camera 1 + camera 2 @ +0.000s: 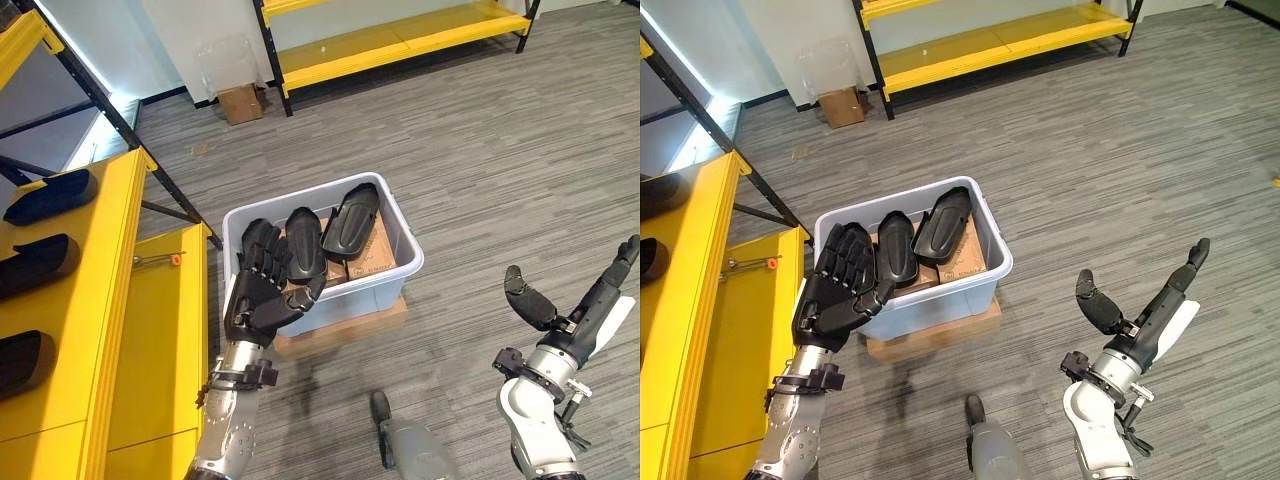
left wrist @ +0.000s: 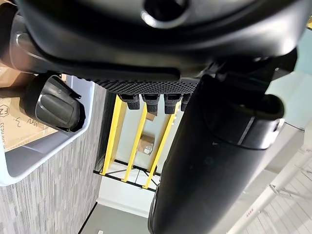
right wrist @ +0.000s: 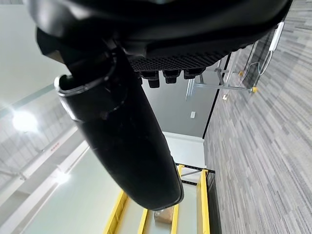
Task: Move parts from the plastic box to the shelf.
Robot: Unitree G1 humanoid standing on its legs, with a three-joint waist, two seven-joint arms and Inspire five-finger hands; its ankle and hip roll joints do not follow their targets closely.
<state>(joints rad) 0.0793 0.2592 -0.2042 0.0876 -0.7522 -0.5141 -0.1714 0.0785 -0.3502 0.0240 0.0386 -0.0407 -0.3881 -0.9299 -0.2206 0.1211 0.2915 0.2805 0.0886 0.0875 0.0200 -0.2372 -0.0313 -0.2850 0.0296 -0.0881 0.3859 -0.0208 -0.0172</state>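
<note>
Our left hand (image 1: 262, 285) hovers open over the parts (image 1: 305, 243) in the plastic box (image 1: 398, 272); right hand (image 1: 560, 310) open; a shallow grasp could drop one short of the shelf (image 1: 110, 300).

Black parts (image 1: 350, 222) in a pale grey-white plastic box (image 1: 395, 282); yellow shelf (image 1: 150, 330).
</note>
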